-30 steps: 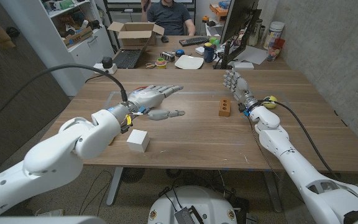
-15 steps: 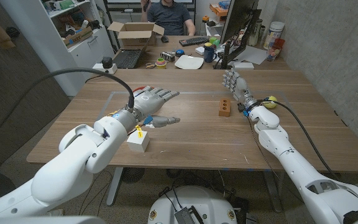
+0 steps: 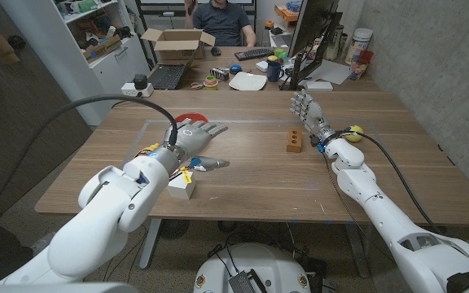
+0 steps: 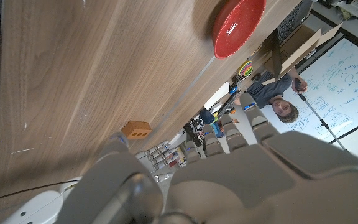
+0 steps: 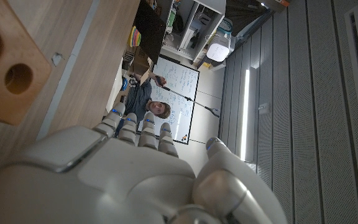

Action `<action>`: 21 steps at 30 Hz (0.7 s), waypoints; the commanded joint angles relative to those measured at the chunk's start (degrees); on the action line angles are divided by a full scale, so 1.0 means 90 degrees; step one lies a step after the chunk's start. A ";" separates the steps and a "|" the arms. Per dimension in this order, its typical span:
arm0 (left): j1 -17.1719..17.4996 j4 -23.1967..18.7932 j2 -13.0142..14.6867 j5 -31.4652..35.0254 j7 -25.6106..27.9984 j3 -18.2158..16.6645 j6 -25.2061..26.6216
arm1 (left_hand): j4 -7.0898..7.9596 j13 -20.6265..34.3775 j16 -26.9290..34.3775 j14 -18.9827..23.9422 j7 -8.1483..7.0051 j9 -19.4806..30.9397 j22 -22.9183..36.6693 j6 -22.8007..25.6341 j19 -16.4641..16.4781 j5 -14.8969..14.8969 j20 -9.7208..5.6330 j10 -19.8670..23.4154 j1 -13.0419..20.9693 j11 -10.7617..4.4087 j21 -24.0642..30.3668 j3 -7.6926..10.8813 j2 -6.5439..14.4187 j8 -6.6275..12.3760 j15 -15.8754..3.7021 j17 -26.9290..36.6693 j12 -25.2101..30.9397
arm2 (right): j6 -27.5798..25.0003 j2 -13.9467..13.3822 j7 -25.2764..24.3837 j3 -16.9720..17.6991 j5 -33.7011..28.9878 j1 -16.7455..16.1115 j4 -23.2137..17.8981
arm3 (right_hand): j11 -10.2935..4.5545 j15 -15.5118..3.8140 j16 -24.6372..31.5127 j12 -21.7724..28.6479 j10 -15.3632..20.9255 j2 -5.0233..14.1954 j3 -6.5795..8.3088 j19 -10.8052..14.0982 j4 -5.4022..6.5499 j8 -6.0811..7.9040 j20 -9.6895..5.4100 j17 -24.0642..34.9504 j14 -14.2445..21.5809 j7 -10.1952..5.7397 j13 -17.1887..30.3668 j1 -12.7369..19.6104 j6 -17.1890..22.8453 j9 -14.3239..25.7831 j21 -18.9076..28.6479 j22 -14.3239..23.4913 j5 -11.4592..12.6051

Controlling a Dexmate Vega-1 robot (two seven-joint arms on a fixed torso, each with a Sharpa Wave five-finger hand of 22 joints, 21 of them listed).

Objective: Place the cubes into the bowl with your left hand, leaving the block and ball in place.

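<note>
Behind left hand [image 3: 192,140], red bowl [image 3: 190,120] mostly hidden; cube [image 3: 182,186] half covered.

Counter [image 3: 251,175]: cube [image 3: 181,187] near front edge, left of centre; bowl [image 3: 191,120] behind it, farther back. Block [image 3: 295,140] right of centre; ball [image 3: 352,134] farther right, beyond right hand [image 3: 306,108].

Left hand [image 3: 192,140] hovers mid-left of the frame, fingers spread, holding nothing, just above the white cube [image 3: 182,186] on the tabletop [image 3: 251,175]. A red bowl [image 3: 190,120] peeks out beyond its fingers. Right of centre, the right hand [image 3: 309,113] stands upright beside the holed wooden block [image 3: 295,141], yellow ball [image 3: 352,135] near its wrist.
</note>
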 commanded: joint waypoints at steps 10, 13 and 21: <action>0.0001 0.0676 -0.1012 0.0690 -0.0773 0.0052 -0.0435 | -0.0101 0.0037 0.0010 0.0042 -0.0005 0.0036 0.0023 -0.0004 0.0273 0.0069 0.0147 -0.0053 0.0139 -0.0013 0.0087 -0.0052 -0.0080 0.0023 0.0048 0.0023 -0.0007 | 0.0054 0.0107 0.0101 -0.0030 -0.0057 0.0140 0.0248 | 0.0023 0.0010 0.0020 0.0017 0.0042 -0.0046 -0.0041 -0.0016 0.0033 0.0008 0.0008 0.0023 0.0052 -0.0003 0.0013 -0.0039 0.0065 0.0027 -0.0042 0.0038 0.0028; -0.0018 0.0740 -0.1055 0.0617 -0.0772 0.0051 -0.0431 | -0.0130 0.0043 0.0036 0.0118 -0.0003 0.0040 0.0020 0.0025 0.0411 0.0071 0.0136 0.0023 0.0182 -0.0015 0.0117 -0.0069 -0.0085 0.0036 0.0043 0.0026 0.0021 | 0.0059 0.0137 0.0091 -0.0047 -0.0084 0.0177 0.0314 | 0.0030 0.0007 0.0021 0.0017 0.0044 -0.0049 -0.0046 -0.0015 0.0035 0.0007 0.0013 0.0023 0.0055 -0.0007 0.0013 -0.0043 0.0064 0.0027 -0.0045 0.0038 0.0029; -0.0134 0.0907 -0.1106 0.0500 -0.0922 0.0085 -0.0404 | -0.0183 0.0049 0.0044 0.0167 -0.0005 0.0045 0.0013 0.0046 0.0667 0.0075 0.0138 0.0116 0.0264 -0.0011 0.0168 -0.0099 -0.0091 0.0043 0.0049 0.0027 0.0049 | 0.0145 0.0197 0.0124 -0.0023 -0.0084 0.0230 0.0478 | 0.0037 0.0011 0.0019 0.0018 0.0048 -0.0054 -0.0054 -0.0015 0.0038 0.0006 0.0017 0.0023 0.0056 -0.0002 0.0013 -0.0048 0.0063 0.0027 -0.0053 0.0038 0.0032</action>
